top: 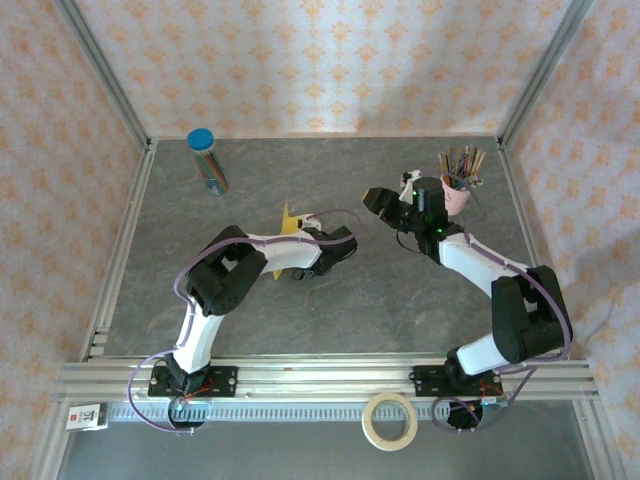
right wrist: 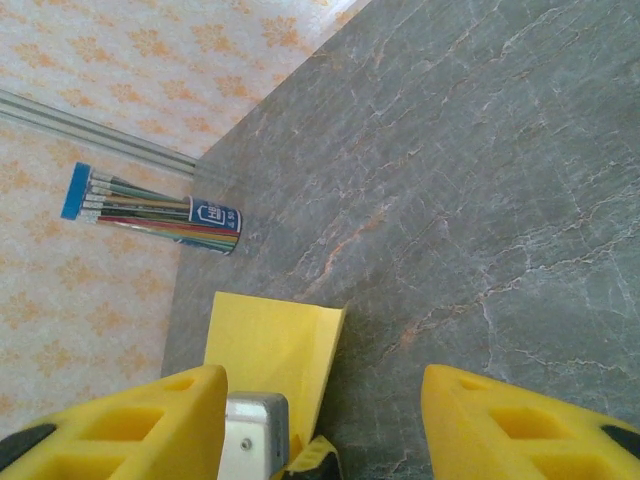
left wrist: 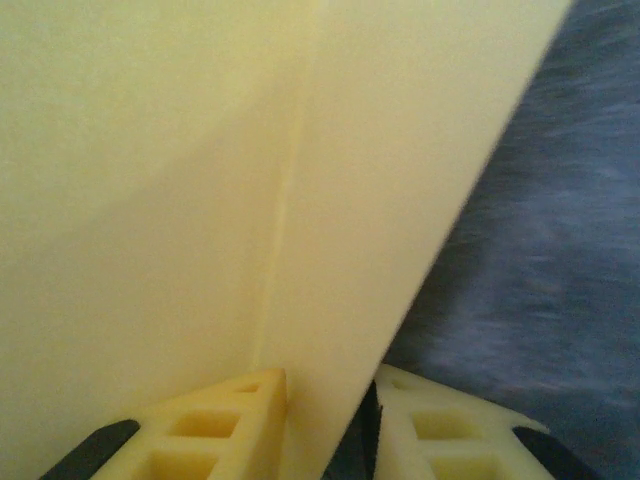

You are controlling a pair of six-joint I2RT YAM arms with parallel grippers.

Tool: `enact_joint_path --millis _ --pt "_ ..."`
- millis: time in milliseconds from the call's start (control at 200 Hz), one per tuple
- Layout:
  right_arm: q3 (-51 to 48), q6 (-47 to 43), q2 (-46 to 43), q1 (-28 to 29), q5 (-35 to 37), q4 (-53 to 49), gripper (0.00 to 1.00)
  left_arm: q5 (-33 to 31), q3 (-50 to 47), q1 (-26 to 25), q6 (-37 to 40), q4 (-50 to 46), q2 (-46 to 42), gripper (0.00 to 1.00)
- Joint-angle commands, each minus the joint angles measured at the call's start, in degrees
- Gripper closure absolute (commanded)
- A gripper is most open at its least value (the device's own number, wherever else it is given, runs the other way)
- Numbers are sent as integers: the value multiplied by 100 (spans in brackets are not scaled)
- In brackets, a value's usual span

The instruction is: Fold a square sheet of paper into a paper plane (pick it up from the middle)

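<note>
- Sitting on the table [top: 400, 300] near its middle, the folded yellow paper [top: 291, 222] passes between the left gripper's [left wrist: 328, 405] slightly parted fingers.
- Right gripper [right wrist: 322, 400] hovers apart to its right, jaws wide and empty.

Bare table [top: 400, 300] open near centre, folded yellow paper [top: 291, 222] mid-table, pencil tube [top: 207, 160] far-left, pencil cup [top: 458, 198] far-right.

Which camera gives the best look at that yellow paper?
The right wrist view: the folded yellow paper shows sharp against the table, upper edges and corners plain. From the top camera it is small, partly behind the left arm. The left wrist camera is too close: blurred and cropped.
</note>
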Motion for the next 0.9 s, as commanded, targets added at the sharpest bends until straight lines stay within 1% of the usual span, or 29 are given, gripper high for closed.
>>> enact_joint_path --millis 0,180,245,380,490,555,696,746,811,891 --pt "-105 83 3 -36 42 246 47 296 237 -296 -281 267 1 66" --pt "-185 170 -86 -36 254 278 47 175 383 -455 -516 117 16 58" --pt "-245 232 -141 -43 374 311 47 167 432 -519 -575 60 9 56" --pt "-392 388 -293 -93 609 400 47 360 476 -612 -660 118 -125 52" --pt "-492 500 -390 -198 722 446 47 702 404 -661 -739 259 -314 50" --pt "-529 548 -411 -242 751 470 47 1014 274 -660 -801 459 -487 50" --pt "-547 567 -400 -261 794 442 46 1900 -288 -662 -877 1265 -958 50" --pt "-556 575 -398 -265 791 462 46 2123 -481 -660 -897 1535 -1293 50" --pt "-550 591 -355 -261 783 470 47 2235 -662 -659 -895 1702 -1504 50" --pt "-530 593 -285 -263 734 476 46 2151 -783 -613 -881 1730 -1689 49"
